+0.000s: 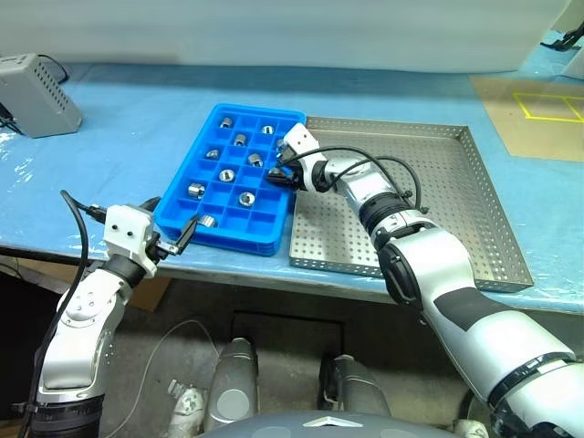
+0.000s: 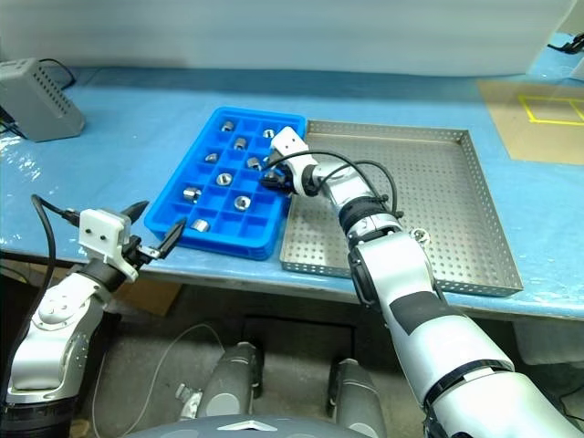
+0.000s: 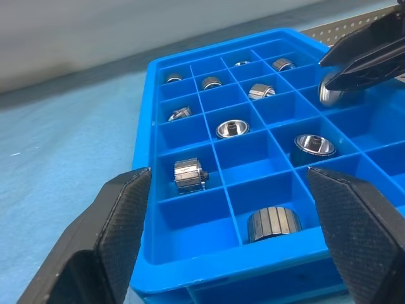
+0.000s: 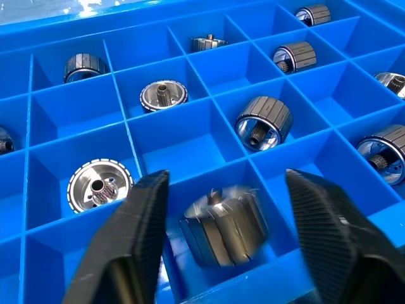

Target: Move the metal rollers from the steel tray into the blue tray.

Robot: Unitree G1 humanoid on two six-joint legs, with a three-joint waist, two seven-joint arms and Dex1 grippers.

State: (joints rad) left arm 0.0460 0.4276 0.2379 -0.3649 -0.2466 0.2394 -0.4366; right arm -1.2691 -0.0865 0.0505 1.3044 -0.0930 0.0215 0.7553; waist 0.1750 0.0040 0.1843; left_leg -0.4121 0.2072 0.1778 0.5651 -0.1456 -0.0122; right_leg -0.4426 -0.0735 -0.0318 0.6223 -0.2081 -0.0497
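The blue tray (image 1: 228, 240) lies on the table left of the steel tray (image 1: 456, 192), their sides touching. Several metal rollers (image 1: 197, 191) sit singly in its cells. My right gripper (image 1: 279, 171) hovers over the blue tray's right column, near the steel tray. In the right wrist view its fingers (image 4: 136, 234) stand open around a blurred roller (image 4: 224, 231), which sits loose in the cell below with a gap on each side. My left gripper (image 1: 173, 239) is open and level at the blue tray's near left corner, holding nothing (image 3: 228, 177).
A grey box (image 1: 32, 91) with a cable stands at the far left of the blue-covered table. A brown board with yellow tape lines (image 1: 538, 109) lies at the far right. The table's front edge runs just below both trays.
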